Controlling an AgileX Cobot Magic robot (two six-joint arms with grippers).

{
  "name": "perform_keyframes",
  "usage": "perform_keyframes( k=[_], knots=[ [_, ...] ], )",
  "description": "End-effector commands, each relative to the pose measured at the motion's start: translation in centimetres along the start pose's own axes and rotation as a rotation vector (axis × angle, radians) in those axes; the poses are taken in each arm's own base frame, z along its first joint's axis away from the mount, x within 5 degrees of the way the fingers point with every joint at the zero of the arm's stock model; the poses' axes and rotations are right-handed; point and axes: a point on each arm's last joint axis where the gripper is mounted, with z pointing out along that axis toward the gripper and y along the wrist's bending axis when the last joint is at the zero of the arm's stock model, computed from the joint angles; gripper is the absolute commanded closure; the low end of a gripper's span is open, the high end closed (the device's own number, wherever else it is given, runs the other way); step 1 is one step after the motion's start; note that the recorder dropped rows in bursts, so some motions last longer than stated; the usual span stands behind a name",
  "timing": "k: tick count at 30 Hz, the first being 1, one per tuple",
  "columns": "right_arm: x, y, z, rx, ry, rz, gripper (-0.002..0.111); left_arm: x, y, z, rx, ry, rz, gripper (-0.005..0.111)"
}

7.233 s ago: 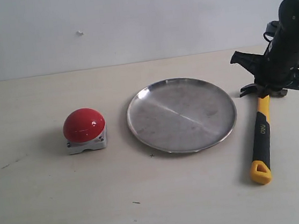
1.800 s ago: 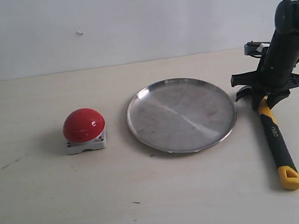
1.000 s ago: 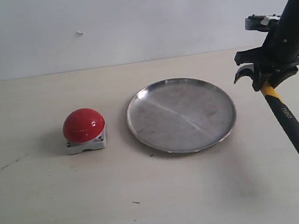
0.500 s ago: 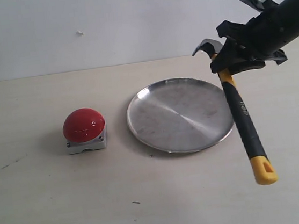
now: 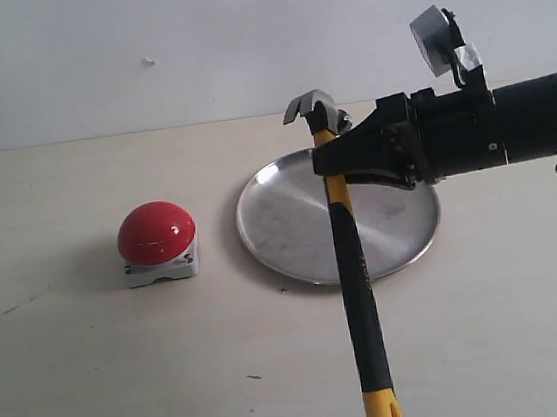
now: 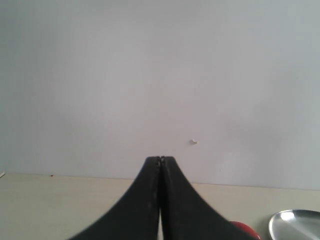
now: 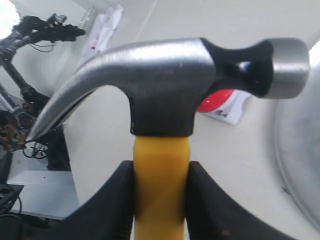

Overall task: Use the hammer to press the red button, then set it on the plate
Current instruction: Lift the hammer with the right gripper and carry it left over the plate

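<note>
- Exterior view: the right gripper (image 5: 331, 158) reaches in from 3 o'clock, arm level, and pinches the hammer (image 5: 355, 280) on the yellow neck just under the head.
- The hammer's head sits at about 12 o'clock over the plate (image 5: 278, 219). The handle runs down toward 6 o'clock, crossing in front of the plate, and the picture's edge cuts off its yellow end.
- The red button (image 5: 156, 232) stands on the table (image 5: 87, 381) at 9 o'clock from the plate, near it but apart, and well clear of the hammer.
- Left wrist view: the left gripper (image 6: 160, 159) has its two black fingers (image 6: 145, 200) pressed together with nothing between them, pointing toward a pale wall (image 6: 150, 75).
- Beyond the left gripper lie a slice of the plate (image 6: 296, 225) and a sliver of the button (image 6: 245, 231).
- Right wrist view: two dark fingers (image 7: 114, 200) clamp the yellow neck from both sides, touching it, with the steel head (image 7: 170, 75) just past them, claw to one side and striking face to the other.
- Behind the head show the button (image 7: 218, 101) and part of the plate's rim (image 7: 300, 165).
</note>
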Motion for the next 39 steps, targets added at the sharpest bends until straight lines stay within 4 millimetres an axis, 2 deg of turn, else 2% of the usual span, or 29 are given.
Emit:
perform_keyframes(
  k=[1, 7, 19, 25, 29, 34, 37, 39],
  knots=[
    [0.6, 1.0, -0.3, -0.094, -0.064, -0.035, 0.108, 0.0, 0.0, -0.1, 0.006, -0.004, 0.003, 0.107],
    [2.4, 0.9, -0.4, -0.127, -0.048, -0.054, 0.108, 0.0, 0.0, -0.1, 0.006, -0.004, 0.003, 0.107],
    [2.4, 0.9, -0.4, -0.127, -0.049, -0.075, 0.108, -0.1, 0.0, -0.1, 0.007, -0.012, 0.003, 0.107],
    [1.3, 1.2, -0.4, -0.133, -0.065, -0.104, 0.108, -1.0, -0.2, -0.1, 0.024, -0.11, -0.011, 0.107],
    [0.9, 1.4, -0.4, -0.136, -0.071, -0.118, 0.108, -1.0, -0.2, -0.1, 0.038, -0.112, -0.242, 0.107],
    [0.6, 1.5, -0.3, -0.138, -0.076, -0.13, 0.108, -1.0, -0.2, -0.1, 0.044, -0.111, -0.343, 0.107],
    [0.2, 1.9, 0.0, -0.149, -0.073, -0.146, 0.108, -1.0, -0.4, -0.1, 0.074, -0.097, -0.524, 0.107],
    [-0.1, 2.5, 0.5, -0.168, -0.061, -0.148, 0.108, -1.0, -1.0, -0.2, 0.145, -0.082, -0.47, 0.107]
  ],
)
